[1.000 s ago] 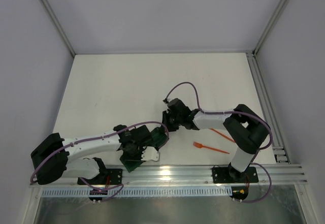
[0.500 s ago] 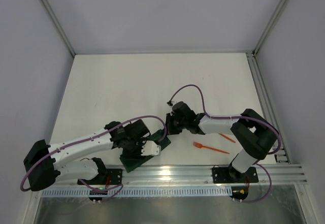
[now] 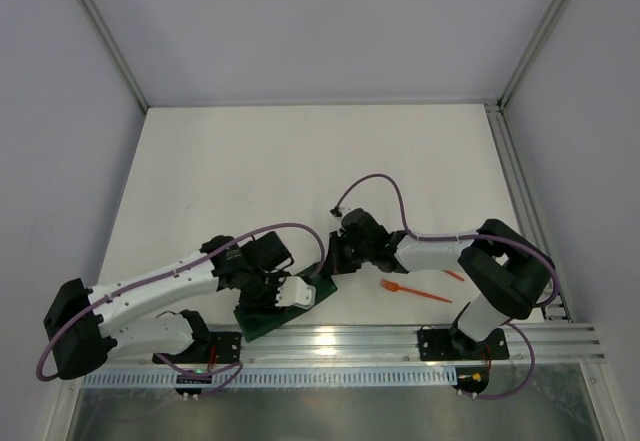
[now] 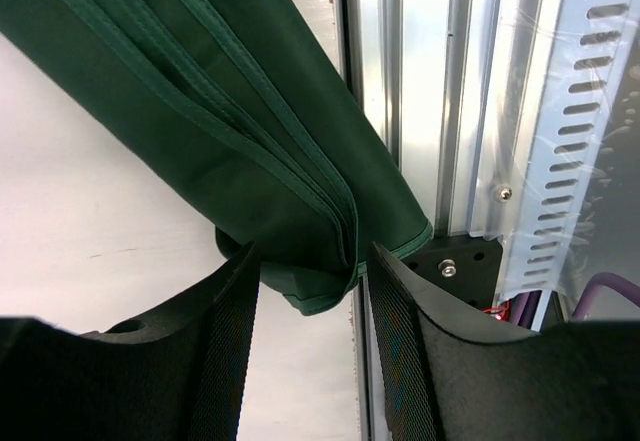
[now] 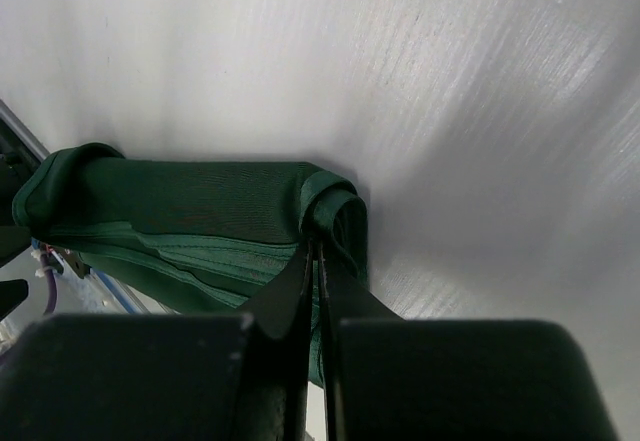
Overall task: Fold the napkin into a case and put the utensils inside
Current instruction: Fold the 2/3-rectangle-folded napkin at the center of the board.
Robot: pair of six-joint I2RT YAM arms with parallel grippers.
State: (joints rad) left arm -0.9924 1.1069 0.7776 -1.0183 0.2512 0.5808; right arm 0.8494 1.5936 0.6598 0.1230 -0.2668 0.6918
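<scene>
Two ends of folded green napkin point(image 4: 200, 91) handled at near edge of table point(image 3: 300, 161), left fingers point(image 4: 225, 341) spread wider than a second ago, straddling one end, right fingers point(image 5: 288, 293) clamped on the other, drawn nearer, orange fork point(image 3: 415, 291) left lying on table beside.

No writing can be read in any of the three views. No label, brand name, number or sign shows clearly on any surface.
</scene>
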